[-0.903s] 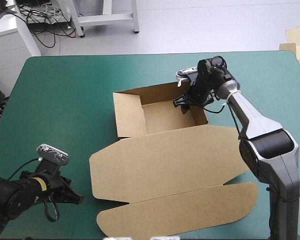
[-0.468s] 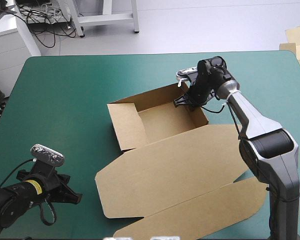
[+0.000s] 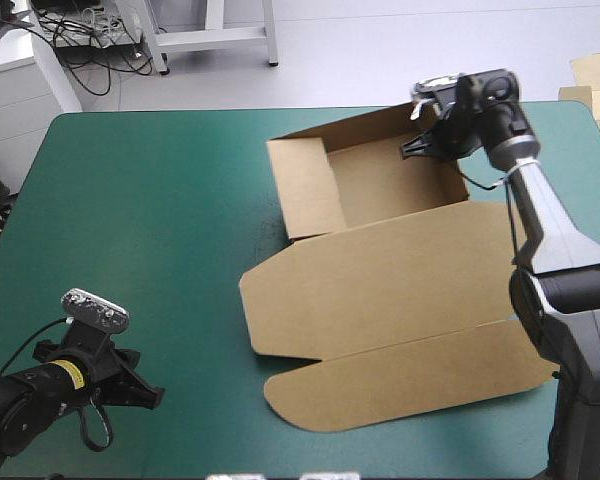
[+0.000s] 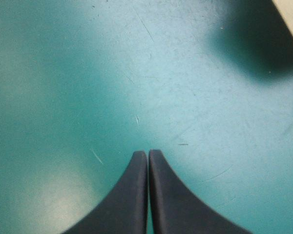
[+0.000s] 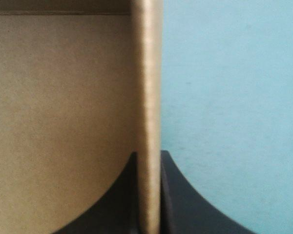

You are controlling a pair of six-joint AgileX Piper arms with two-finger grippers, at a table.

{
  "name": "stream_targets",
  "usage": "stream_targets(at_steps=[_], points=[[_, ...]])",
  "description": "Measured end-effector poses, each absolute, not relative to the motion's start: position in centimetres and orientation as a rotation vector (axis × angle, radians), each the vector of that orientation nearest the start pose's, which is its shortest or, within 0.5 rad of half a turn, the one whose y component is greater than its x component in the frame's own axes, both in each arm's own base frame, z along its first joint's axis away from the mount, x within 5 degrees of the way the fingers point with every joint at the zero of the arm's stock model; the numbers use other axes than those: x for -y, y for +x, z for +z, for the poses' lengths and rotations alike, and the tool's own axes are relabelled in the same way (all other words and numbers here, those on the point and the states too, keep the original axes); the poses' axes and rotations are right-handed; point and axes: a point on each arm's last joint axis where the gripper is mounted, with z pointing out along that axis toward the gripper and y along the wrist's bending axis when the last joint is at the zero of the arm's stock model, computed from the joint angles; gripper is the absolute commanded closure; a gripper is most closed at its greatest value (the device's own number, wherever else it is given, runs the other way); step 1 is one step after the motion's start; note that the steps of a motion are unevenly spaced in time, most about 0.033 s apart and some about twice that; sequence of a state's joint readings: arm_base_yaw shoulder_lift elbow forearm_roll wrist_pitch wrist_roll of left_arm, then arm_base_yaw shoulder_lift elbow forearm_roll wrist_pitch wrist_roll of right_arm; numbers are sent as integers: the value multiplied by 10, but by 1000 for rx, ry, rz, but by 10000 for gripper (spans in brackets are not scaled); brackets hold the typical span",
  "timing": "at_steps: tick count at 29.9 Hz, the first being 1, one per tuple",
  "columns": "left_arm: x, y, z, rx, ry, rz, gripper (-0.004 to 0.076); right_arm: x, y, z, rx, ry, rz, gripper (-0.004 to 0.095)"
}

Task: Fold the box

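The box is held up over the far right part of the teal-green cover. It is already an open tray, with walls raised around its floor. The lid lies flat toward the near side, and its long flap is spread out close to the near edge. The right gripper pinches the tray's right wall near the far corner, one black finger on each side of the board. The left gripper is pressed together over bare cover at the near left, well apart from the box. I judge the main folding to be done. Whether the walls are properly tucked, I cannot tell from above.
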State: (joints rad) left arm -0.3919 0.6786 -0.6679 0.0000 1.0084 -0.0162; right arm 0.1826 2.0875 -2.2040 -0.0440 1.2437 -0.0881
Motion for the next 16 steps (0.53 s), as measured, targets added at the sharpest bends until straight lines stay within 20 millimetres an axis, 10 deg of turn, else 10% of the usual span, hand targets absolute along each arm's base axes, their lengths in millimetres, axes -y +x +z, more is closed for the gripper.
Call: stream_targets(at_steps=[10,16], points=[[40,98,298,-2479,471,-166,734,93,439,369,-2547,210,-126,928],[40,98,298,-2479,471,-166,734,163,421,363,-2536,401,-102,921]])
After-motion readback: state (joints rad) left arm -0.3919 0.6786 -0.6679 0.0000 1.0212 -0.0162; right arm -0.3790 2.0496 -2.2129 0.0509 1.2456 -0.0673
